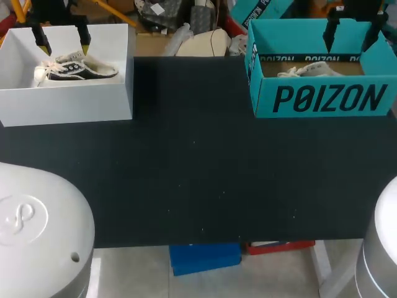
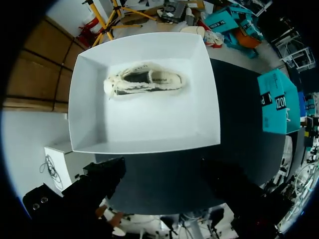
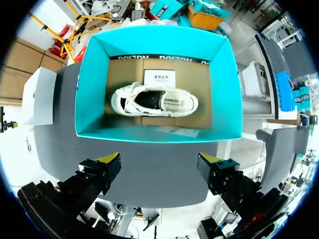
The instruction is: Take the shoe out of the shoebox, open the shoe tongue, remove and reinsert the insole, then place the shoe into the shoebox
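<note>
Start of the task, as far as I can judge: nothing is done yet. The left shoe (image 1: 77,68) sits on its sole inside the white box (image 1: 68,105), in the far half. The right shoe (image 3: 153,101) lies inside the teal box (image 1: 322,99), roughly mid-floor.

The left gripper (image 1: 62,37) hangs above the white box with fingers wide apart, holding nothing. The right gripper (image 3: 159,167) hangs above the teal box, also spread and empty, not touching its shoe.

Both shoes are laced, with tongues down (insoles not clear enough to call). The table (image 1: 198,167) lies between the boxes.

Left to do: lift out, open tongue, insole out and in, shoe back in box.
</note>
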### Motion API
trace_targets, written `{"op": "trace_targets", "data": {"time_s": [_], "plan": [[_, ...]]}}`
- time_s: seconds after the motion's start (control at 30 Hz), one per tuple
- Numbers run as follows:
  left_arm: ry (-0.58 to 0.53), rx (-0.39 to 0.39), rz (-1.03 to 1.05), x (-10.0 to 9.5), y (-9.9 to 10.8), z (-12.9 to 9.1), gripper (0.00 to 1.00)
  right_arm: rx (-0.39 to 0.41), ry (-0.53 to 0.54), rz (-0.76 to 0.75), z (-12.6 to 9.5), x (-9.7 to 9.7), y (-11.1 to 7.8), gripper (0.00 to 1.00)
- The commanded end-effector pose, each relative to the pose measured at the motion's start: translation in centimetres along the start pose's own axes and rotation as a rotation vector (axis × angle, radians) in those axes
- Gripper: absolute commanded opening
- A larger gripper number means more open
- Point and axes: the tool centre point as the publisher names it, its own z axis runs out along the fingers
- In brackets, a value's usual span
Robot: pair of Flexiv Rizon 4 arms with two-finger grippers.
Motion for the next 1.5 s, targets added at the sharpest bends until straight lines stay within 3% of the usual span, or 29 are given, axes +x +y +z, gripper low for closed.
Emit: {"op": "trace_targets", "data": {"time_s": [0.03,0.27,0.3,0.33,0.97,1.07,1.17,1.2,1.27,1.33,1.4,1.43,1.5], "plan": [[0.005,0.010,0.098,-0.1,0.1,0.0,1.00,0.000,0.000,0.000,0.0,0.0,0.0,1.00],[0.062,-0.011,0.878,-1.6,1.2,-0.3,1.00,0.000,0.000,0.000,0.0,0.0,0.0,1.00],[0.032,0.037,0.919,-1.7,0.9,-0.3,1.00,0.000,0.000,0.000,0.0,0.0,0.0,1.00],[-0.031,0.089,0.900,-1.5,0.4,0.1,1.00,0.000,0.000,0.000,0.0,0.0,0.0,1.00],[-0.031,0.089,0.900,-1.5,0.4,0.1,1.00,0.000,0.000,0.000,0.0,0.0,0.0,1.00],[-0.001,0.080,0.985,-1.7,-0.4,0.4,1.00,0.000,0.000,0.000,0.0,0.0,0.0,1.00],[0.030,0.061,1.032,-2.2,-1.5,0.9,0.67,0.000,0.000,0.000,0.0,0.0,0.0,1.00],[0.025,0.052,1.052,-2.4,-1.9,1.1,0.74,0.000,0.000,0.000,0.0,0.0,0.0,1.00],[0.000,0.045,1.108,-2.8,-2.6,1.5,0.47,0.000,0.000,0.000,0.0,0.0,0.0,1.00],[-0.045,0.042,1.120,-3.3,-3.6,2.0,0.43,0.000,0.000,0.000,0.0,0.0,0.0,1.00],[-0.059,0.046,1.118,-3.9,-4.6,2.2,0.48,0.000,0.000,0.000,0.0,0.0,0.0,1.00],[-0.058,0.045,1.124,-4.2,-5.2,2.4,0.57,0.000,0.000,0.000,0.0,0.0,0.0,1.00],[-0.079,0.061,1.154,-4.7,-6.2,3.2,0.54,0.000,0.000,0.000,0.0,0.0,0.0,1.00]]}}
